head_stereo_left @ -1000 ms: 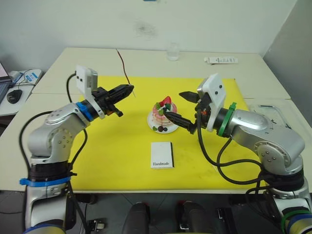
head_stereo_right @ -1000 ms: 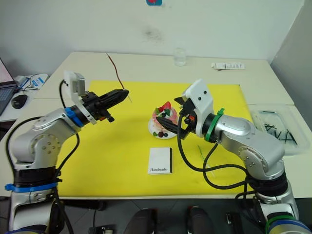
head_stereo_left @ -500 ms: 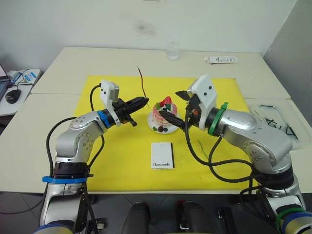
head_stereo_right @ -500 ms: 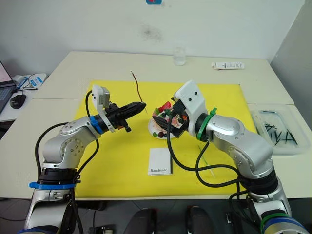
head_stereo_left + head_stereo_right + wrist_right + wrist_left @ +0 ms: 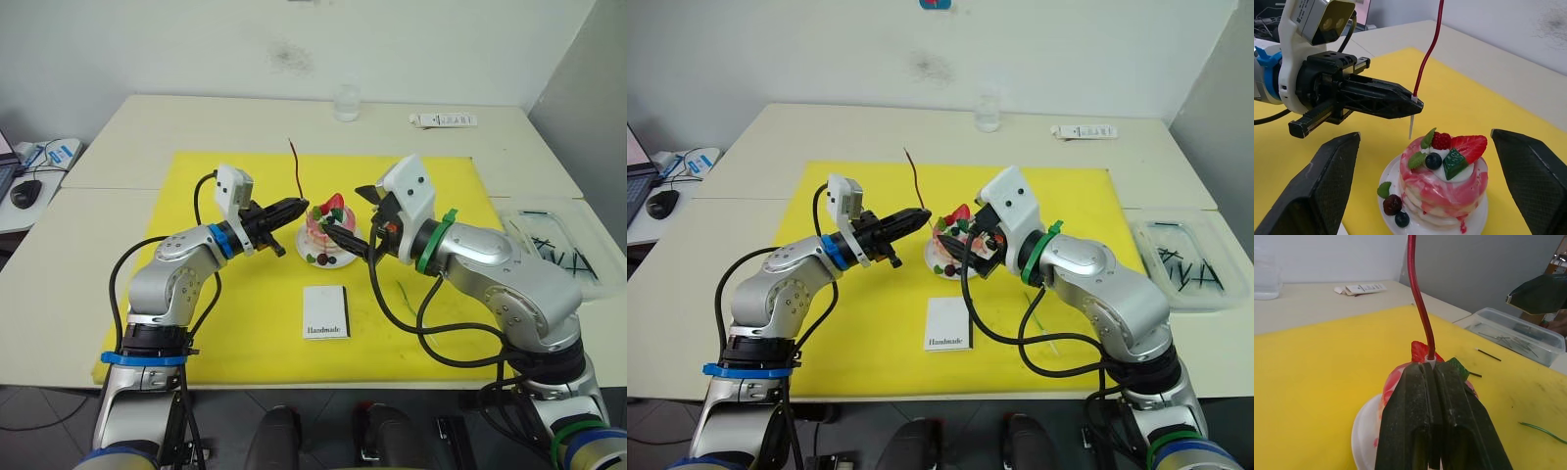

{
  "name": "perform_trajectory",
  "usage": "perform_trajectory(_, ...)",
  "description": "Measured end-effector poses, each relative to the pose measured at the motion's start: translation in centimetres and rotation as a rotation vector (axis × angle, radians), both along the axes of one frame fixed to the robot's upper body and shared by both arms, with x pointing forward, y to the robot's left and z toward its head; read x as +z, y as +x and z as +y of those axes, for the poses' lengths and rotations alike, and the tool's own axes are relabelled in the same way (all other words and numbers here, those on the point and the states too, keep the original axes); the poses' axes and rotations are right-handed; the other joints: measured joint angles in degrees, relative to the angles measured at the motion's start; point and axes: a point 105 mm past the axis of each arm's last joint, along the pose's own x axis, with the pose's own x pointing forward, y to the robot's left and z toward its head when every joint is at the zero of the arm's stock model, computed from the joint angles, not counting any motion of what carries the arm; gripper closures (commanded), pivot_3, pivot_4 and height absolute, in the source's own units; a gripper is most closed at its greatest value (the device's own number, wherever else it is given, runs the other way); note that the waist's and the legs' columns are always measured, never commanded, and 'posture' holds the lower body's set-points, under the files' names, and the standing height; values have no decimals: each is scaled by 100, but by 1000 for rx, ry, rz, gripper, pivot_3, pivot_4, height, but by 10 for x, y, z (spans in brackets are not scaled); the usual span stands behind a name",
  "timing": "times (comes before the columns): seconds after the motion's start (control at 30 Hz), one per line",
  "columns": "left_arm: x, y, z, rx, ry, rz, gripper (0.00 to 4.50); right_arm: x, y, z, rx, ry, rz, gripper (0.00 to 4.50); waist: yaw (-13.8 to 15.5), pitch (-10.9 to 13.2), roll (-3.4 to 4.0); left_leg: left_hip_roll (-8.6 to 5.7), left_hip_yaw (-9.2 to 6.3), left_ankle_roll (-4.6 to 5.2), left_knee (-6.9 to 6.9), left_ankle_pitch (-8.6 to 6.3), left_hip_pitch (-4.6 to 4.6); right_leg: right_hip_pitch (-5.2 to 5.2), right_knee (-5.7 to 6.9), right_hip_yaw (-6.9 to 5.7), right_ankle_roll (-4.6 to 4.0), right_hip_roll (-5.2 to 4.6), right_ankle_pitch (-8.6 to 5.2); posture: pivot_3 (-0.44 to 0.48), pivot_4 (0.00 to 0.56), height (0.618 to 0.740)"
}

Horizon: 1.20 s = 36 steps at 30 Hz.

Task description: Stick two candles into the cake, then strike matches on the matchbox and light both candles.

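While the yellow mat (image 5: 235,323) covers the cream table (image 5: 147,127) mid-frame, the left gripper (image 5: 297,207) pinches the red candle (image 5: 295,166) just beside the cake (image 5: 328,233); right gripper (image 5: 351,217) gapes around it.

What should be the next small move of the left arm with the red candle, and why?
Probably move the left gripper a little further toward the cake, then lower it. It is shut on the red candle, held upright, and the pale lower end hangs just above and beside the cake's edge, not yet over the top. The right gripper stands open around the cake.
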Motion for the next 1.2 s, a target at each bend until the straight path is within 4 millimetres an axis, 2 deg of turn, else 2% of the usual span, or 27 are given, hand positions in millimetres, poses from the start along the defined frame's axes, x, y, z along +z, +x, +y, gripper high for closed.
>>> perform_trajectory(1.2,-12,3,-6,-13,54,-38,4500,-3,2,-4,-20,-7,27,24,-2,0,0,0,0,0,23,0,19,0,54,3,0,2,0,0,150,740)
